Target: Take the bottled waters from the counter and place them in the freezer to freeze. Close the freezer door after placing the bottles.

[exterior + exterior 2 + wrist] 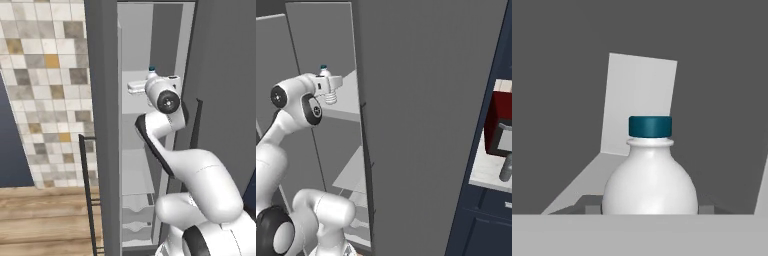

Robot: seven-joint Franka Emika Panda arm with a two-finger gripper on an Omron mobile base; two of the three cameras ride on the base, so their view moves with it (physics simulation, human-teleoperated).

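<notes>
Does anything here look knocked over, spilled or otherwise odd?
Nothing is spilled or toppled. The white bottle stands upright in the gripper inside the open freezer. A grey bottle stands on the counter by the red microwave.

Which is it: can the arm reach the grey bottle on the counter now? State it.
Probably not: the pincer is shut on the white bottle, and the closed fridge section stands between arm and grey bottle.

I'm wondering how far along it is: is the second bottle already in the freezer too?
No: the darker bottle stands on the counter beside the red microwave, outside the freezer.
</notes>
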